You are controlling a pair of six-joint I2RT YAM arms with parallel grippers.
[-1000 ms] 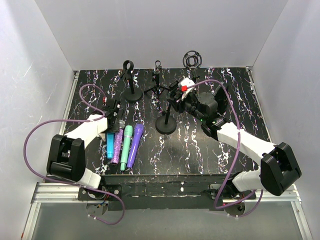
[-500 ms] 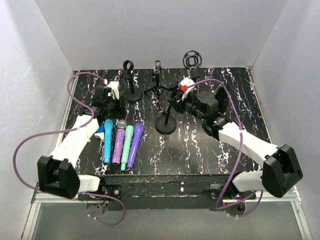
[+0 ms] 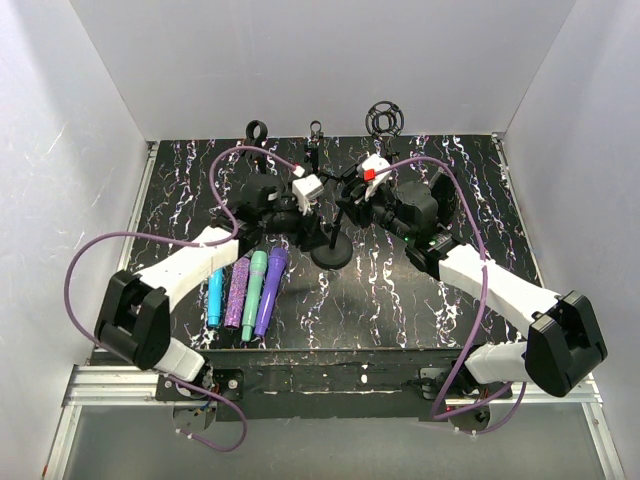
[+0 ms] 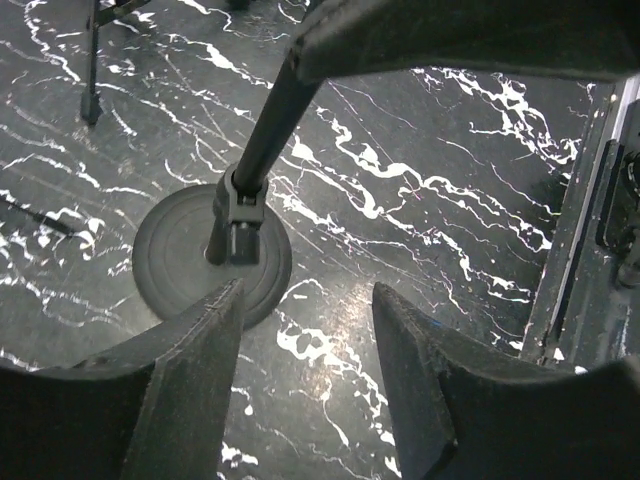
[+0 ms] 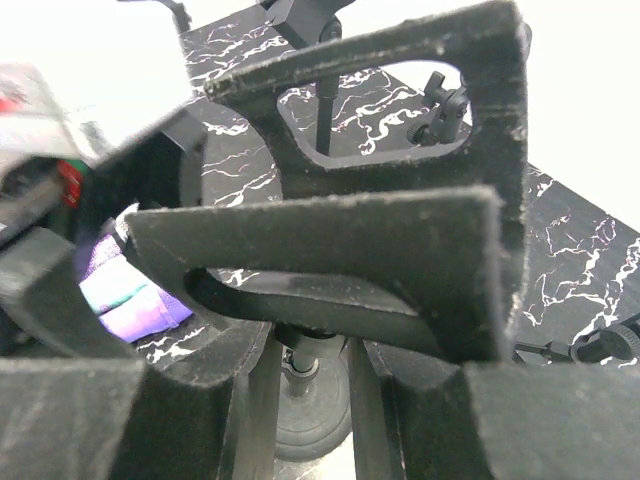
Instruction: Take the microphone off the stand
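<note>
From my overhead feed, the stand (image 3: 332, 250) sat near the middle of the black marbled table (image 3: 400, 300), on its round base. My right gripper (image 3: 352, 200) hung over the head of the stand, at about 1 o'clock from the base. Its fingers were clamped on the black, slotted clip of the stand (image 5: 300, 300), which lay crosswise at the top of the pole. My left gripper (image 4: 308, 300) had its jaws parted and held nothing. It came at the stand from about 10 o'clock. Through its wrist camera I saw the pole (image 4: 265, 140) and the base beyond the two fingers, neither finger touching them. A row of coloured microphones (image 3: 256, 285) lay flat on the table at roughly 8 o'clock from the base.
</note>
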